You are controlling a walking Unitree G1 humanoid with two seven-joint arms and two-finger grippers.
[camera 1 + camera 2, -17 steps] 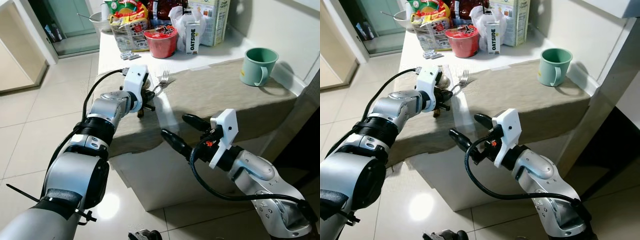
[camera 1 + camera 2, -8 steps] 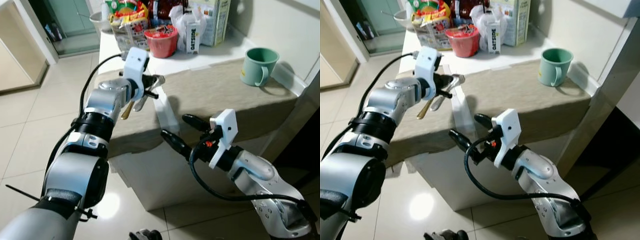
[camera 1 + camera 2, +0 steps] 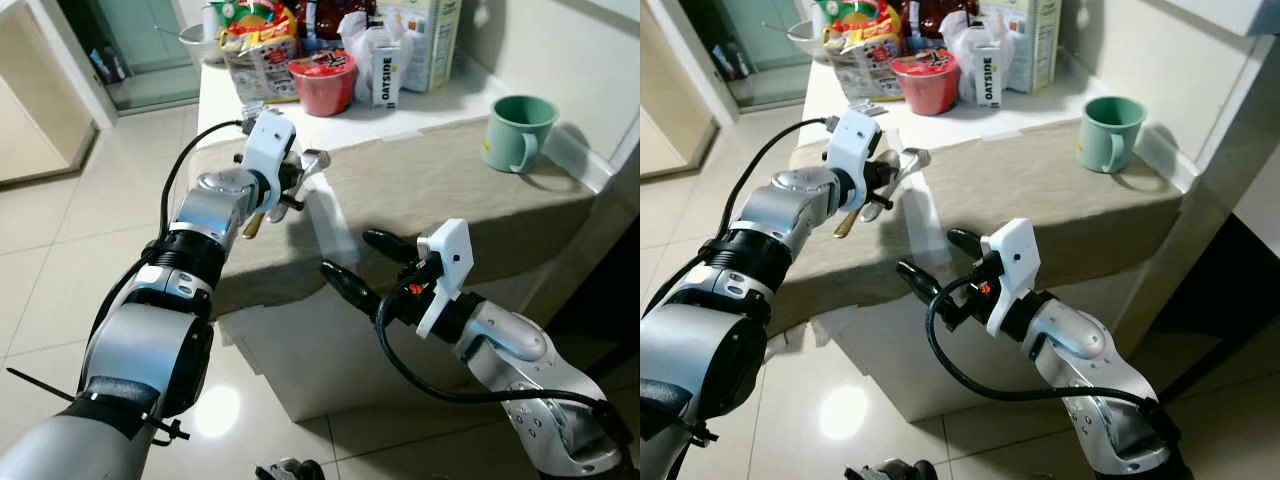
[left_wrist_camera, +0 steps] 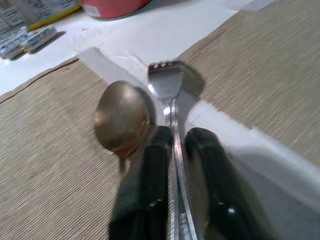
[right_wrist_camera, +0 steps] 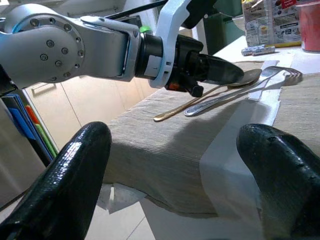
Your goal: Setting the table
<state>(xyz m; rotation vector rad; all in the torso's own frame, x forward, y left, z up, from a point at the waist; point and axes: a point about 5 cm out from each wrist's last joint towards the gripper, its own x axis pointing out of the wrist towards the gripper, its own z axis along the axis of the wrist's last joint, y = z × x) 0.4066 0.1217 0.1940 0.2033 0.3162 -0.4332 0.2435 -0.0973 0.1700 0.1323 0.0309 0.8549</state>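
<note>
— Left claw (image 3: 296,183): what has it got?

— Nothing; its two black fingers are slightly apart over a silver fork (image 4: 167,95), with a gold-toned spoon (image 4: 121,116) outside them. The fork's shaft runs straight through the gap; the spoon's bowl sits just beside the fork's tines, ahead of the fingertips.

— Where are they on the worktop (image 3: 450,190)?

— Lying on the beige cloth, across the white strip near the worktop's left edge, handles pointing toward the front edge.

— And the arm?

— The left arm reaches forward and up from the robot's left, wrist bent so the claw points across the worktop.

— Right claw (image 3: 357,262)?

— Released, fingers spread wide, held in front of the worktop's front edge, below the cutlery and apart from it.

— Anything else there?

— A green mug (image 3: 519,131) near the far right corner; a red bowl (image 3: 322,80) and an Oatside carton (image 3: 385,75) toward the back edge.
</note>
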